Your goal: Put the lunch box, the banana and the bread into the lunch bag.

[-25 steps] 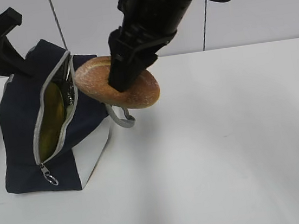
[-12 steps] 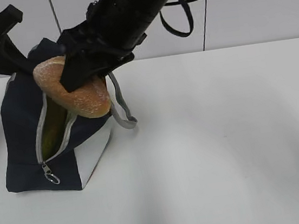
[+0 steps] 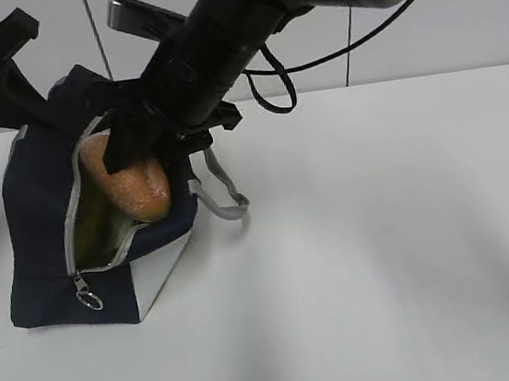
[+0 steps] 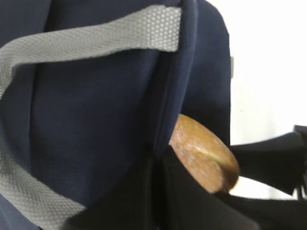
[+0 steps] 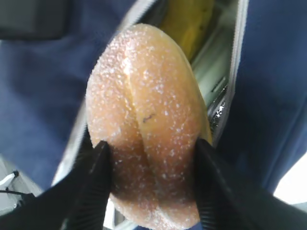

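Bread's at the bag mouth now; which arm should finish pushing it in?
Right. The right gripper already clamps the bread in the lunch bag opening; the left gripper is shut, apparently pinning the bag's top.

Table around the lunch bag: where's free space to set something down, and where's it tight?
Free: the white table right of the lunch bag and the strip in front of it. Crowded: the bag's mouth, where the right gripper holds the bread in the zipper opening over the banana, and the bag's top left, pinched by the left gripper. The grey strap trails right.
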### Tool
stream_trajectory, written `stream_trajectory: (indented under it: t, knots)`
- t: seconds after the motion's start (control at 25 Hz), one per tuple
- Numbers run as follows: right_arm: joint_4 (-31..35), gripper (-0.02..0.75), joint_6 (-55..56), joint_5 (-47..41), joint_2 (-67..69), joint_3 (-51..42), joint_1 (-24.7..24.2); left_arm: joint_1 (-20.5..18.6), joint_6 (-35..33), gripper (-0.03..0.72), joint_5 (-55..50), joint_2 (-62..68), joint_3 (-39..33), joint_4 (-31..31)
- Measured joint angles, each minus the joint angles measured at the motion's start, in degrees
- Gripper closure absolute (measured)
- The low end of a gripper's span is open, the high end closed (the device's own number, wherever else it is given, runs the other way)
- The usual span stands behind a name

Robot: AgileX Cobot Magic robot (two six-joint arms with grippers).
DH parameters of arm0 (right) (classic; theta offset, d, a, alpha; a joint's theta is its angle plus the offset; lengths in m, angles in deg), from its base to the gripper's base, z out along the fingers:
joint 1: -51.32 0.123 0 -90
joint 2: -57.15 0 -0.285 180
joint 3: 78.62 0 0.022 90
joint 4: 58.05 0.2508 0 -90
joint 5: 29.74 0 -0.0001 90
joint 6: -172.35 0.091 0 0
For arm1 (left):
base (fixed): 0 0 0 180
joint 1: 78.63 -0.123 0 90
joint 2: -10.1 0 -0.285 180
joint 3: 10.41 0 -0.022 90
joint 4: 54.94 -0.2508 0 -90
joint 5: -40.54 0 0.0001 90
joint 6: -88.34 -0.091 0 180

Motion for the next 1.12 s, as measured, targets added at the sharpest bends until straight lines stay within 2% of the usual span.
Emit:
stream_trajectory:
  t: [0.12,0.32,0.48,0.6,0.68,0.92,1.12]
  knots:
    - [0.1,0.367,1.5,2.4,1.2,0.1,0.0,0.0,0.0,0.690,-0.1,0.0,0.0,0.1]
    - [4.5,0.337,1.7,5.8,3.9,1.1,0.0,0.0,0.0,0.690,-0.2,0.0,0.0,0.2]
    - [5.4,0.243,0.2,7.0,5.3,1.6,0.0,0.0,0.0,0.690,-0.6,0.0,0.0,0.3]
    - [5.5,0.143,-2.4,7.5,5.4,1.8,0.0,0.0,0.0,0.690,-0.6,0.0,0.0,0.4]
    - [5.6,0.108,-4.0,7.5,5.4,1.8,0.0,0.0,0.0,0.690,-0.6,0.0,0.0,0.4]
    - [5.6,0.090,-6.4,6.8,5.4,2.3,0.0,0.0,0.0,0.690,-0.9,0.0,0.0,0.4]
    - [1.5,0.097,-7.1,-0.9,5.5,8.6,0.0,0.0,0.0,0.690,-1.0,0.0,0.0,0.4]
